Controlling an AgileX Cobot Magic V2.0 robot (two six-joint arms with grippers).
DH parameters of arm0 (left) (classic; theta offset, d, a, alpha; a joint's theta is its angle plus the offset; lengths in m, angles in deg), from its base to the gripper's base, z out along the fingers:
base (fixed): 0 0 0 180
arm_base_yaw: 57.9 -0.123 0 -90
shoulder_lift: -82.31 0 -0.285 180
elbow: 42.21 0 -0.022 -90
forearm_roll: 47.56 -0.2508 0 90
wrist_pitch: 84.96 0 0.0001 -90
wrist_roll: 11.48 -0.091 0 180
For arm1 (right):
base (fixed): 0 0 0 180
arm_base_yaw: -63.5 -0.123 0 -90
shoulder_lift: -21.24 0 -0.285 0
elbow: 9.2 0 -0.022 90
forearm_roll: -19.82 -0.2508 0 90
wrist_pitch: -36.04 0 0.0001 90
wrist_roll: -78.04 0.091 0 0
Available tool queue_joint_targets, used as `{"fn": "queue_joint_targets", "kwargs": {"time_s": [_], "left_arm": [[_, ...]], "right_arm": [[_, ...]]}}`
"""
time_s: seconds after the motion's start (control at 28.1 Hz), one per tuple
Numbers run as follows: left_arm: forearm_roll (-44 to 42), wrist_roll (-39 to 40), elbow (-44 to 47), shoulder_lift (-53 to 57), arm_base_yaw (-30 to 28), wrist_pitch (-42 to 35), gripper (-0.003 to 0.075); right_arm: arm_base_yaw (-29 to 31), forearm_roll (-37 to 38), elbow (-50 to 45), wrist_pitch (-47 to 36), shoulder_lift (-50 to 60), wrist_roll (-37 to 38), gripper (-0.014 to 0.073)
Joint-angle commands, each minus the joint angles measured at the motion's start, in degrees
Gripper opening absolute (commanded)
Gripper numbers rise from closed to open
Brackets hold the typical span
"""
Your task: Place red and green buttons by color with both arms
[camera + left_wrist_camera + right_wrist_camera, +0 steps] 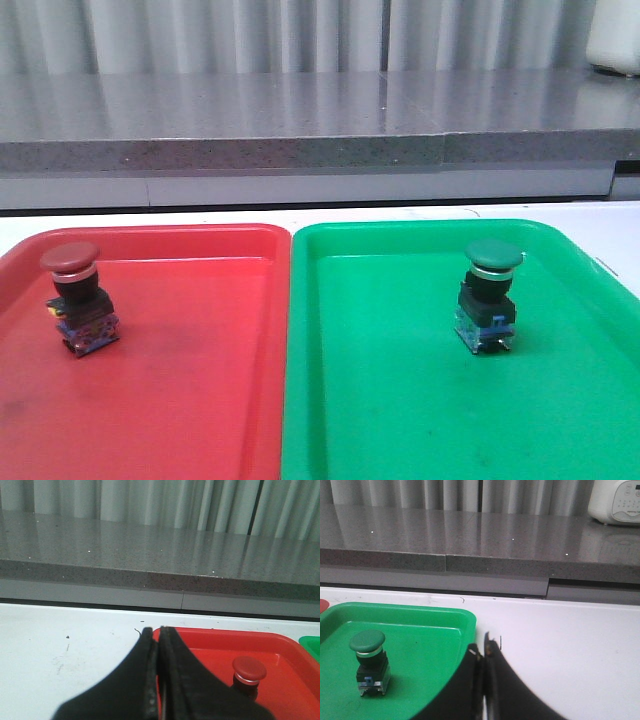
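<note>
The red button (77, 297) stands upright in the red tray (200, 400), toward its left side; the left wrist view shows its cap (249, 669) too. In the green tray (400, 420) stands the green button (491, 295), upright, and it shows in the right wrist view (369, 661) as well. My left gripper (158, 632) is shut with nothing in it, over the red tray's corner (200, 635) and apart from the red button. My right gripper (484, 644) is shut and holds nothing, beside the green tray's corner (465, 620). Neither arm shows in the front view.
The two trays lie side by side on a white table (610, 225). A grey stone ledge (300, 130) runs behind the table, with a curtain beyond. A white appliance (615, 500) sits on the ledge at the right.
</note>
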Motion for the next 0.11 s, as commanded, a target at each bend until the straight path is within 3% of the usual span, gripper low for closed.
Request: {"fn": "queue_joint_targets", "kwargs": {"time_s": [0.0, 0.07], "left_arm": [[0.4, 0.4, 1.4, 0.9, 0.0, -4.9, -0.002], [0.4, 0.4, 1.4, 0.9, 0.0, -4.9, -0.002]], "right_arm": [[0.3, 0.1, 0.4, -5.1, 0.9, -0.4, -0.0069], [0.3, 0.1, 0.4, -5.1, 0.9, -0.4, -0.0069]]}}
